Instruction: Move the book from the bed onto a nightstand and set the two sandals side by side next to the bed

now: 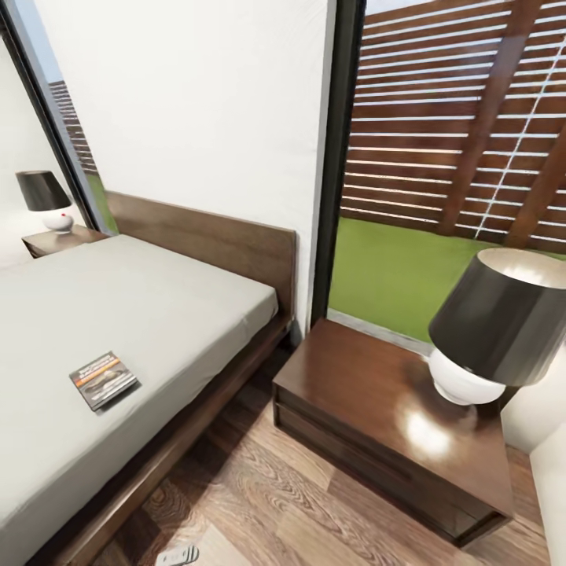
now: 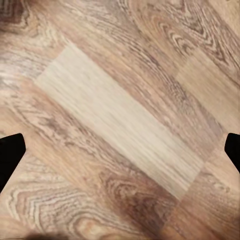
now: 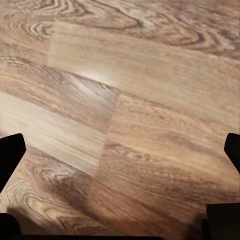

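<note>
The book (image 1: 104,380) lies flat on the bed (image 1: 118,314), near its side edge. Just beside the bed frame stands the nightstand (image 1: 377,409), a lamp (image 1: 491,330) on its far corner, a narrow strip of plank floor (image 1: 259,495) between. My left gripper (image 2: 120,150) and right gripper (image 3: 120,155) hang spread wide over bare floor.

Both the left end effector (image 2: 120,150) and right end effector (image 3: 120,150) have plain black, angular fingertips.
</note>
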### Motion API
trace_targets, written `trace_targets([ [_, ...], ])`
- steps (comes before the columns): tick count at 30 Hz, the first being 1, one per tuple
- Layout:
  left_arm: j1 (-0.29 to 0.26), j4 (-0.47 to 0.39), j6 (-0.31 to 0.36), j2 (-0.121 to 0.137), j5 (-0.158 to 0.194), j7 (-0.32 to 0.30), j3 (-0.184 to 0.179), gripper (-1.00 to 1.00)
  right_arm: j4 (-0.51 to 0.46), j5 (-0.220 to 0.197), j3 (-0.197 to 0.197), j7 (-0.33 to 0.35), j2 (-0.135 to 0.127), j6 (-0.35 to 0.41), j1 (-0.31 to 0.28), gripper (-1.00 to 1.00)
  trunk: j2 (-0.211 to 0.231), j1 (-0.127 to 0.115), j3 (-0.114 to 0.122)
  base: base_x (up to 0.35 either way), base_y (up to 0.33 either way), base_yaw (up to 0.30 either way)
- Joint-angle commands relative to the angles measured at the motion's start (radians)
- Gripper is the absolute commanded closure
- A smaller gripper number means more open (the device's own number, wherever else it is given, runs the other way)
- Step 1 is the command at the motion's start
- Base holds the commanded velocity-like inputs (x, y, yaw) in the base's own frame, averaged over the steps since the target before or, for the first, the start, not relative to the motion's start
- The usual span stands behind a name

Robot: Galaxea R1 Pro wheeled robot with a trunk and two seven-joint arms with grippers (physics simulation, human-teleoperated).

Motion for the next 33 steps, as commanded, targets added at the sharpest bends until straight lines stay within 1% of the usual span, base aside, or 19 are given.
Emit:
trace_targets([
  [1,-0.001,0.002,0.000,0.000,0.010,-0.007,0.002,-1.00,0.001,0.003,-0.005,0.004,0.000,-0.003,-0.001,-1.00,0.000,0.000,-0.001,0.000,0.000,0.278],
  [22,-0.001,0.002,0.000,0.000,0.010,-0.007,0.002,-1.00,0.001,0.003,-0.005,0.004,0.000,-0.003,-0.001,-1.00,0.000,0.000,-0.001,0.004,-0.002,0.282],
  [28,-0.001,0.002,0.001,-0.001,0.008,-0.007,0.001,-1.00,0.001,0.006,-0.005,0.004,0.001,-0.003,-0.001,-1.00,0.000,0.000,-0.001,0.168,-0.155,0.259],
  [33,-0.001,0.002,0.001,-0.001,0.008,-0.007,0.002,-1.00,0.001,0.007,-0.005,0.004,0.001,-0.003,0.000,-1.00,0.000,0.000,-0.001,0.221,-0.196,0.082],
])
